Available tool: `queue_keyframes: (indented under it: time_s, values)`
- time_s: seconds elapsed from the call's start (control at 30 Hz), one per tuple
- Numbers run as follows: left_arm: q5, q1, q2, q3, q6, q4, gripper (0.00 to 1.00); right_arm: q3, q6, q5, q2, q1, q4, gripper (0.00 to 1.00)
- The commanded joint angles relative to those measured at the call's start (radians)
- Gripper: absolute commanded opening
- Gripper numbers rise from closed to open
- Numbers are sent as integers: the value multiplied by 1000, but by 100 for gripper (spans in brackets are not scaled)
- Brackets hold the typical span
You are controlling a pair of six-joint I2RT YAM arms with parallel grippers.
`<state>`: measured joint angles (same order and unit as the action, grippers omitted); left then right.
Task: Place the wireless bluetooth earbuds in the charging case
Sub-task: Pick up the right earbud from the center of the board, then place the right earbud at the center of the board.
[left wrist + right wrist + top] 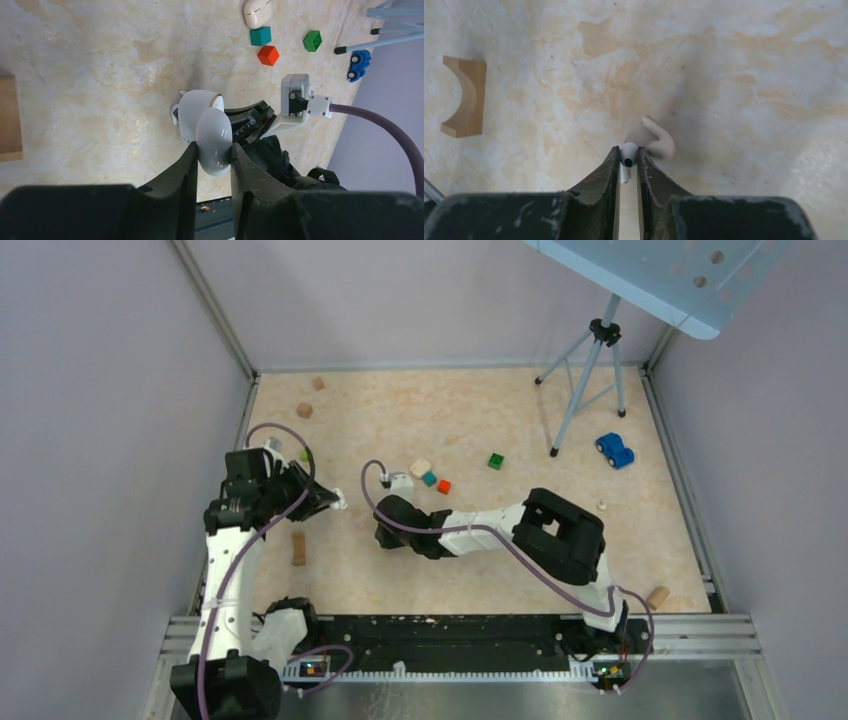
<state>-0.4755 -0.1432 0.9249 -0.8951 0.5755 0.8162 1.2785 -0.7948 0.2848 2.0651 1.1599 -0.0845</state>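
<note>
My left gripper [214, 146] is shut on the charging case [200, 107], a glossy white hinged case held above the table with its lid swung open. A small white piece [174, 113] shows at the case's left edge; I cannot tell what it is. In the right wrist view one white earbud [628, 150] sits down at the table surface, its stem toward the camera. My right gripper [628, 156] is shut on the earbud's head. A blurred beige curved shape [660, 141] lies just right of the fingertips. From above, the right gripper [383, 537] is a little right of the left gripper [328, 502].
A cream rounded-square object [257, 12] lies beside a teal cube [260, 36], a red cube [268, 55] and a green cube [312, 40]. A blue toy car [615, 450] and a tripod [590, 380] stand far right. A wooden arch block [464, 95] lies left.
</note>
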Motion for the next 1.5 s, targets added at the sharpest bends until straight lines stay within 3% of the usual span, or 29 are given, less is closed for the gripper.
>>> queue_keyframes:
  time_s: [0.0, 0.13, 0.3, 0.37, 0.5, 0.6, 0.73, 0.93, 1.47]
  values:
    - [-18, -6, -23, 12, -10, -29, 6, -75, 8, 49, -151, -7, 21, 0]
    - [-51, -5, -19, 28, -17, -48, 6, -168, 5, 106, -294, -10, 45, 0]
    - [-262, 34, 9, 130, -53, -181, 6, -401, -29, 169, -541, -47, 9, 0]
    - [-358, 104, 55, 169, -56, -233, 6, -506, 19, 185, -661, -54, -86, 0]
    - [-385, 313, 140, 193, -20, -348, 5, -574, 143, 180, -827, -54, -204, 0]
    - [-455, 365, 166, 220, 29, -480, 5, -590, 217, 174, -887, -52, -276, 0]
    - [-535, 376, 205, 220, 59, -536, 6, -609, 296, 139, -926, -44, -395, 0]
    - [-596, 376, 177, 283, 273, -717, 6, -630, 369, 148, -917, -4, -575, 0]
    - [-602, 372, 183, 227, 292, -644, 6, -694, 525, 196, -772, 70, -813, 0]
